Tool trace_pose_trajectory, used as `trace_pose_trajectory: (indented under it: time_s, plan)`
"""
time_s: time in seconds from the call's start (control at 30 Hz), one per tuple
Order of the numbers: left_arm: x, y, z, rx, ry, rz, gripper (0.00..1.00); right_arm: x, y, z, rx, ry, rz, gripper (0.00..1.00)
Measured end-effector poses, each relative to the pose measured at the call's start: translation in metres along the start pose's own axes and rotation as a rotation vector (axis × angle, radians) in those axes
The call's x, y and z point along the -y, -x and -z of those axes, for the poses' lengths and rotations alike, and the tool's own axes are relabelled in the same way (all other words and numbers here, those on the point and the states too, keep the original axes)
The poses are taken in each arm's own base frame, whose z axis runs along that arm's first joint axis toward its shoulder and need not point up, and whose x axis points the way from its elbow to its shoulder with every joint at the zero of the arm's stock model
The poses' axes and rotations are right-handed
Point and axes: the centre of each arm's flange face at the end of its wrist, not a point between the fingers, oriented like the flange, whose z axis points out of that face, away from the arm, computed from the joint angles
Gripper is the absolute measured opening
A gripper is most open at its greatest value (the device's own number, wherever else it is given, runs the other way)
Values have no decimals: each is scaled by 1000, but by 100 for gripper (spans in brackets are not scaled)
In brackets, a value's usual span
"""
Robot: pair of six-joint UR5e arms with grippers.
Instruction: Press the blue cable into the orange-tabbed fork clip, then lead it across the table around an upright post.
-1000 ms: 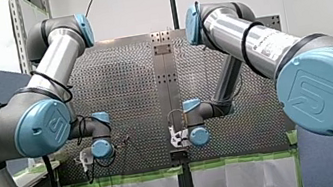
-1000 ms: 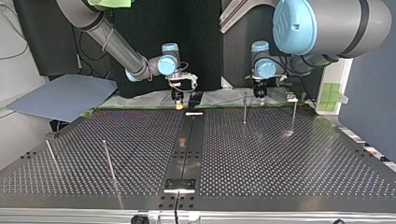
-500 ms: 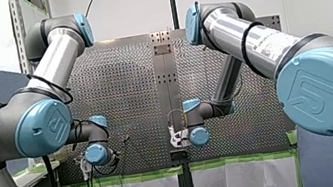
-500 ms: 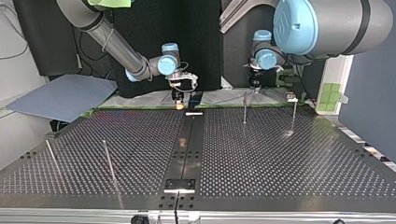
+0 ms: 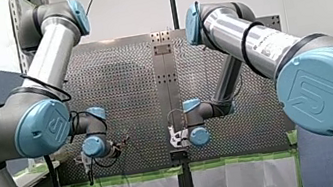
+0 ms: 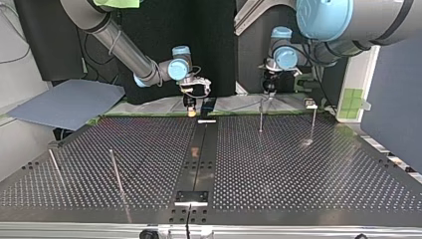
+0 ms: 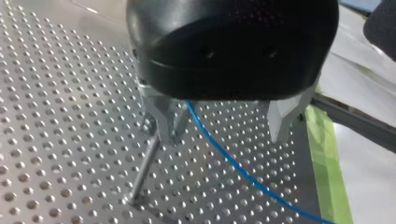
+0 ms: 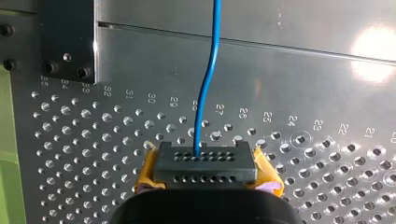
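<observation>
Nearest the camera, at the top view's lower left, two thin upright metal rods (image 6: 115,172) stand in the perforated metal counter (image 6: 298,169), well apart from the work. Further back, right of centre, a thin upright metal post (image 6: 261,115) stands just under my left gripper (image 6: 268,92). My right gripper (image 6: 190,110) hangs at the counter's far edge, upper centre.

From the left wrist, that post rises beside one of the metal fingers (image 7: 161,116). They are released and spread wide, with the thin blue cable (image 7: 243,175) running loose between them, closer to the finger by the post. From the right wrist, the right gripper's yellow pads (image 8: 145,175) are clenched on a black perforated block, and the cable runs from it straight ahead over the counter. I cannot pick out the orange-tabbed fork clip, so I can't judge whether the seating is done.

My read is that the step in hand is taking the cable for the post. I'd centre it between the left fingers and clamp. With light tension from the right, I'd then sweep low and wide so the post isn't bent.
</observation>
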Motion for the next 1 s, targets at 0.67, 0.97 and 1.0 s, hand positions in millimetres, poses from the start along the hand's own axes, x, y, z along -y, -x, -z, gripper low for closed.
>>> trace_pose_trajectory:
  time_s: [0.67,0.97,1.0]
  plan:
    - [20,17,21,80,-69,-63,100,0,0,0,3,-1,-7,0]
    - [26,15,24,78,-58,-77,100,0,0,0,4,-1,-7,0]
    - [26,15,24,78,-58,-77,100,0,0,0,4,-1,-7,0]
